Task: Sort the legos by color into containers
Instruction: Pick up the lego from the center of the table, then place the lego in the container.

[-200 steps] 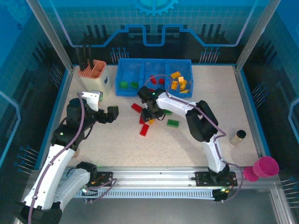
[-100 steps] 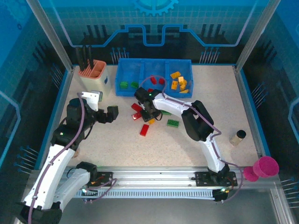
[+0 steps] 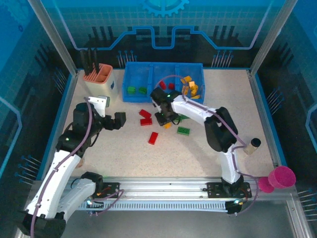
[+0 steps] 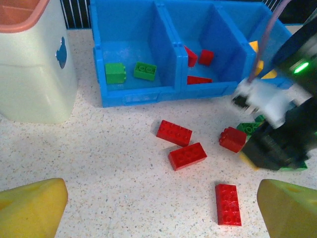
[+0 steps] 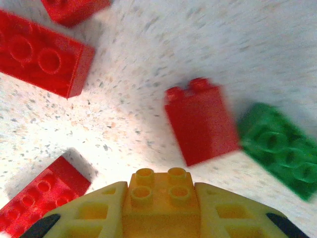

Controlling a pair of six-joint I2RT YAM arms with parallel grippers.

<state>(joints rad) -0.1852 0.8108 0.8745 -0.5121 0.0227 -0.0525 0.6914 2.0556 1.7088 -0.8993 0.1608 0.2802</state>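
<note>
Right gripper point(image 5: 159, 196) clamped on one orange-yellow lego point(image 5: 158, 186): square block, four round studs in a two-by-two grid, smooth plastic.

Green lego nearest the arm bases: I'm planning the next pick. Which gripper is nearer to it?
Right. The right gripper, shut on an orange-yellow lego, hangs just left of the green lego; the left gripper, open, sits far off to its left, beyond the red legos.
</note>
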